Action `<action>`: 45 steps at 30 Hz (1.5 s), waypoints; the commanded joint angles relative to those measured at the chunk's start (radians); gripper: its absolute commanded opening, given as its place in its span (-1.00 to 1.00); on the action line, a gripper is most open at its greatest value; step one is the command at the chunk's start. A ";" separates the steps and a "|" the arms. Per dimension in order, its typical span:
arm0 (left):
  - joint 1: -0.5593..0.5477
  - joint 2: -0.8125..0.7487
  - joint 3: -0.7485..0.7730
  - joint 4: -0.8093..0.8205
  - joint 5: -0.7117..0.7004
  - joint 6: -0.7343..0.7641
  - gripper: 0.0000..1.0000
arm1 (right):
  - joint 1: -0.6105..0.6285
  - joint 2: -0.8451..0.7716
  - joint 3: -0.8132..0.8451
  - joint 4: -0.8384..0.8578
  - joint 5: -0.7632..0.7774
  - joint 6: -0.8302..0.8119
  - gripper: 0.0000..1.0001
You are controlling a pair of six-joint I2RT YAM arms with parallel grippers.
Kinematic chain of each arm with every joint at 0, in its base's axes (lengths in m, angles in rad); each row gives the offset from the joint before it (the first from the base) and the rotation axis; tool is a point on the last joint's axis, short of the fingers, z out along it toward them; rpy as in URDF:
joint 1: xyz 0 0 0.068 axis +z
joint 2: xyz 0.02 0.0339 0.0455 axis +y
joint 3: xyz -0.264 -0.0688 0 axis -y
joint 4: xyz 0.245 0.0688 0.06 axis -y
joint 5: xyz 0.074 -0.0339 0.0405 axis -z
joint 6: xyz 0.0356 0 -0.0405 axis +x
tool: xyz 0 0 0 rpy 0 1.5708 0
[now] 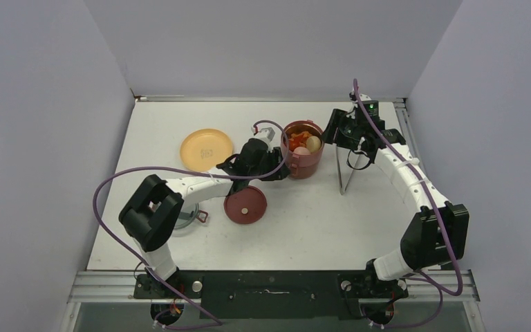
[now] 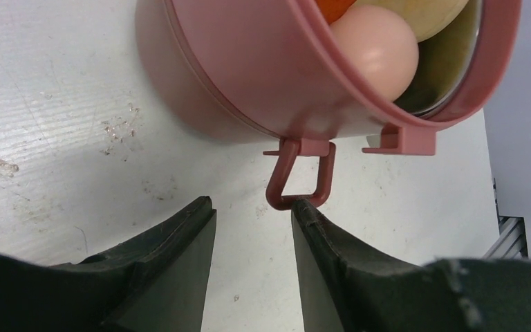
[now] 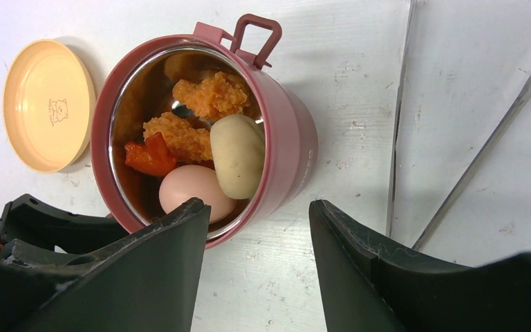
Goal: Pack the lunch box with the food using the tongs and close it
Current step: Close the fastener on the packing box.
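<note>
The maroon lunch box stands mid-table as stacked tiers, its top tier open. Food lies inside: a pale egg, a whitish piece, orange pieces and a red piece. My left gripper is low at the box's left side. It is open with nothing between the fingers, and its right fingertip touches the hanging side handle. My right gripper hovers open and empty, just right of the box. The silver tongs lie on the table right of the box, held by neither gripper.
A flat maroon lid lies on the table in front of the left forearm. A yellow-orange plate sits to the back left. A grey translucent lid shows partly under the left arm. The side walls stand close by.
</note>
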 commanded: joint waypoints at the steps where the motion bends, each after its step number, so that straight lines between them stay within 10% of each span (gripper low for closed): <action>1: -0.003 0.006 -0.024 0.082 -0.025 0.007 -0.12 | 0.004 -0.047 0.024 0.008 0.022 -0.013 0.12; 31: 0.001 0.102 0.042 0.131 0.001 0.093 -0.13 | 0.005 0.023 0.000 0.060 -0.014 0.004 0.09; 45: 0.009 0.122 0.016 0.183 0.012 0.054 -0.16 | 0.021 0.132 -0.018 0.086 -0.023 -0.005 -0.33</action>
